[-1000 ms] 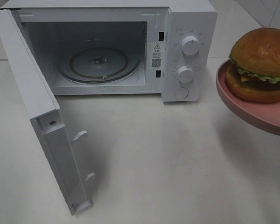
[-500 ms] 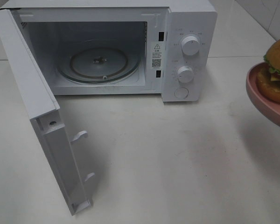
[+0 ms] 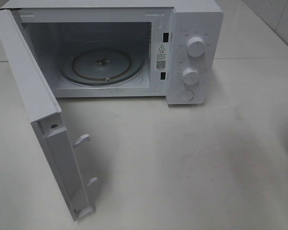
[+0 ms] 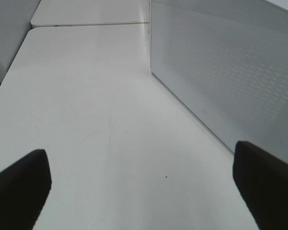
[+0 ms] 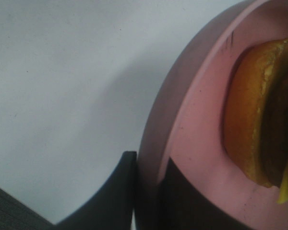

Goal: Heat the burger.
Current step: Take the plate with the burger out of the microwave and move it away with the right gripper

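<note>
The burger [image 5: 259, 120] on its pink plate [image 5: 192, 143] has left the exterior high view, the right end effector [image 5: 149, 191] still pinching the plate's rim, so loading the open microwave [image 3: 105, 52] seems delayed.

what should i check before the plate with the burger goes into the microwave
1. Microwave door swung fully open: ok.
2. Glass turntable bare and seated in the cavity: ok.
3. Right gripper clamped on the rim of the pink plate: ok, one finger on each side of the rim.
4. Burger on the plate: ok, though only partly in view.
5. Plate level: cannot tell; it is out of the high view.
6. Left gripper clear of the path: ok, open beside the door's outer face.
</note>
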Available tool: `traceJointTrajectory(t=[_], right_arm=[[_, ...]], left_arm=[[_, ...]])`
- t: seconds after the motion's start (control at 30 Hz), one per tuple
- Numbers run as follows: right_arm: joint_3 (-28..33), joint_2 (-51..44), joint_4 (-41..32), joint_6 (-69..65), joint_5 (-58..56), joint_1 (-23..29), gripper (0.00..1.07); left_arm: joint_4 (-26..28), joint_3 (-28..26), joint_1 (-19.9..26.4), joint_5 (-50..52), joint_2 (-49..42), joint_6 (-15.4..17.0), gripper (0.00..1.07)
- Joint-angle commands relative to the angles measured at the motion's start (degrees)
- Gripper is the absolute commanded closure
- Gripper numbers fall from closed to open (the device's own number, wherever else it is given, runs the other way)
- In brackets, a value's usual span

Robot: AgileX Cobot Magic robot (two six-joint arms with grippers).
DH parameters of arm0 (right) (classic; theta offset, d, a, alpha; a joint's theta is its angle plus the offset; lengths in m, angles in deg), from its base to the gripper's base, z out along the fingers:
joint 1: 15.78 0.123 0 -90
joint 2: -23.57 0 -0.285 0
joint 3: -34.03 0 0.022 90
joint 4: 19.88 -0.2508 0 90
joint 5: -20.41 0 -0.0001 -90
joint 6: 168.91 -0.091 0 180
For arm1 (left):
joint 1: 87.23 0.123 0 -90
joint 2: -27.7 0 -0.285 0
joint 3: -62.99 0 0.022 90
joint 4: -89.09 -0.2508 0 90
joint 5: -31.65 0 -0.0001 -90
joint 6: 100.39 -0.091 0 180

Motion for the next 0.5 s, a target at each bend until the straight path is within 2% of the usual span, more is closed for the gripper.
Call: traceJointTrajectory(t=[0.03, 0.27, 0.5], right_arm=[[-0.23, 0.46, 5.84, -6.02, -2.23, -0.4, 1.07], [-2.18, 6.47, 6.13, -13.06, -6.02, -0.4, 1.07], [-8.25, 17.02, 6.19, -28.42, -6.59, -0.4, 1.07]], left_arm=[[0.0, 0.11, 0.11, 0.17, -1.38, -0.11, 0.09], [0.0, 0.11, 0.11, 0.17, -1.38, -0.11, 0.09], [0.0, 0.11, 0.11, 0.17, -1.38, -0.11, 0.09]])
